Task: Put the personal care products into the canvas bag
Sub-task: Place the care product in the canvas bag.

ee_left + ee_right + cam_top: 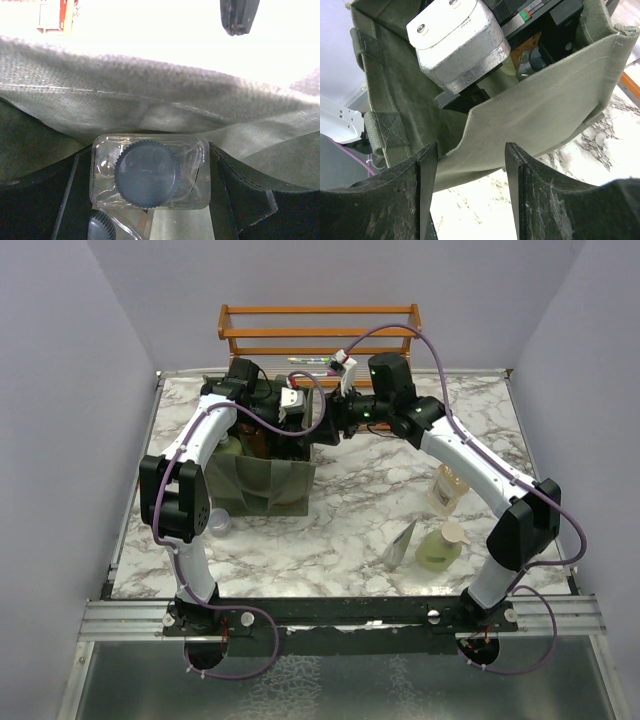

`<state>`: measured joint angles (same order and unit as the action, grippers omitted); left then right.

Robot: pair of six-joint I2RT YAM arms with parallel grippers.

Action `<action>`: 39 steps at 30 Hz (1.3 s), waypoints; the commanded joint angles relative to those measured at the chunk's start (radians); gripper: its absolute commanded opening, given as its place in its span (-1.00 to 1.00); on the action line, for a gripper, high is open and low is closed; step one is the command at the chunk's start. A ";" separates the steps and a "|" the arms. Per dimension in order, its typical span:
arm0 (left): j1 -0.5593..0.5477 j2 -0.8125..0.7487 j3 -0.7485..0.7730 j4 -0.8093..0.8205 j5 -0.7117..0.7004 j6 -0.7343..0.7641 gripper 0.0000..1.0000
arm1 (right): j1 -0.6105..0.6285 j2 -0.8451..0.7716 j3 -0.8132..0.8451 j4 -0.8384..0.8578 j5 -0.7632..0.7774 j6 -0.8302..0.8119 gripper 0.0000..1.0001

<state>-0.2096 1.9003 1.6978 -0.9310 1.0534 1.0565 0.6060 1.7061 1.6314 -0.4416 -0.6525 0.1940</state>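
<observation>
The olive canvas bag (pixel 262 480) stands left of centre, its mouth open. My left gripper (pixel 150 165) is down inside it, its dark fingers (pixel 222 175) pressed against both sides of a clear bottle with a black cap (pixel 148 172). A second black cap (pixel 100 227) shows below it. At the bag's right rim (pixel 535 115), my right gripper (pixel 470 152) is open, and the sagging fabric edge lies loose at its fingertips. On the table to the right sit a yellowish pump bottle (pixel 447 490), a pale green bottle (pixel 440 548) and a grey pouch (pixel 402 543).
A wooden slatted rack (pixel 320 330) stands at the back edge, with marker pens (pixel 310 362) in front of it. A small lavender cup (pixel 218 522) sits by the bag's near left corner. The left arm's wrist housing (pixel 457 45) fills the bag's mouth.
</observation>
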 commanded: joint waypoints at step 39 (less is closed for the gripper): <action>0.003 -0.014 0.000 0.036 -0.062 0.041 -1.00 | 0.027 0.009 0.017 0.030 0.044 0.080 -0.97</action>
<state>-0.2111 1.8999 1.6955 -0.9218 1.0473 1.0462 0.6262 1.7271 1.6348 -0.4183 -0.6125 0.2913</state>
